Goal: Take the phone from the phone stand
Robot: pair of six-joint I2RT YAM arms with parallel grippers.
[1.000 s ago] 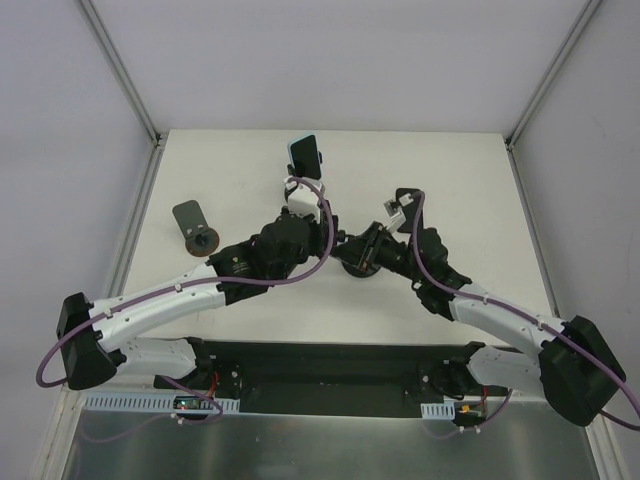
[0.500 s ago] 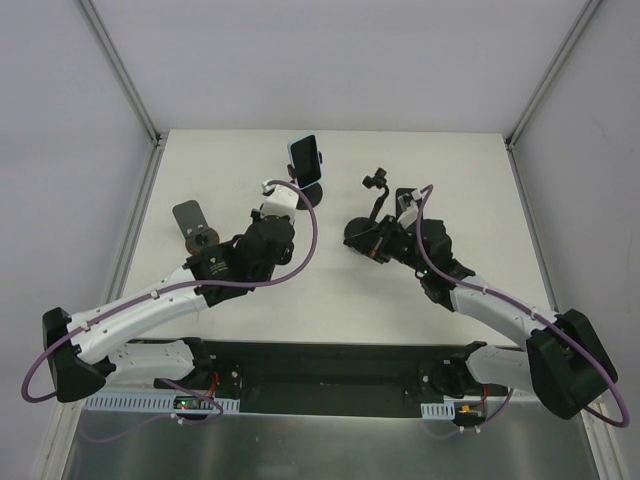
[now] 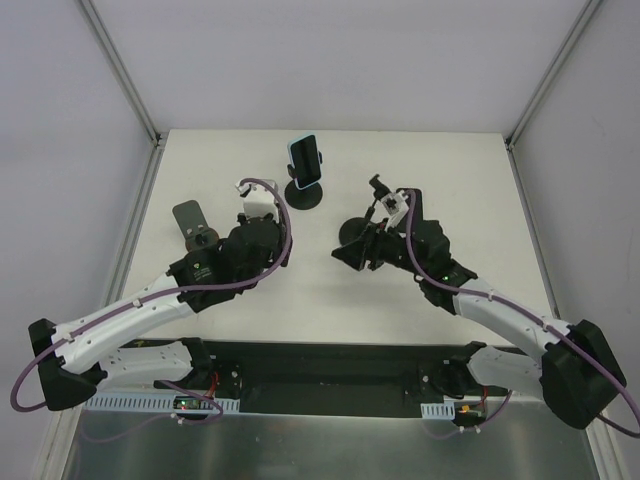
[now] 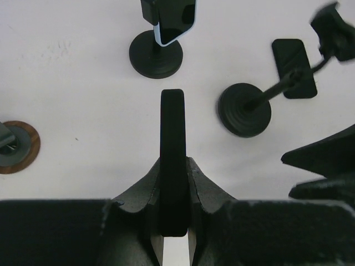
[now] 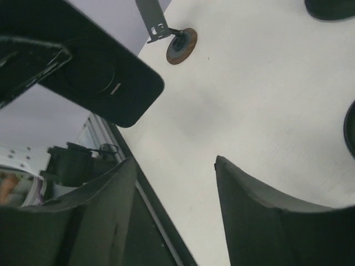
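Observation:
A black phone (image 4: 172,149) stands edge-on between my left gripper's (image 4: 173,166) jaws, which are shut on it. The right wrist view shows its flat back (image 5: 105,83) at the upper left, in the air above the table. In the top view my left gripper (image 3: 262,232) hangs left of the empty black phone stand (image 3: 358,232), whose round base (image 4: 244,110) and cradle plate (image 4: 294,66) lie to my right. My right gripper (image 3: 345,254) is open near that stand's base, with only bare table between its fingers (image 5: 260,216).
A second phone in a light blue case (image 3: 305,158) sits on another black stand (image 4: 156,54) at the back. A grey-plated stand on a brown base (image 3: 190,218) is at the left. White walls and metal rails enclose the table.
My left arm has drawn back to the left, carrying the black phone away from the stand. My right gripper has opened and shifted slightly nearer.

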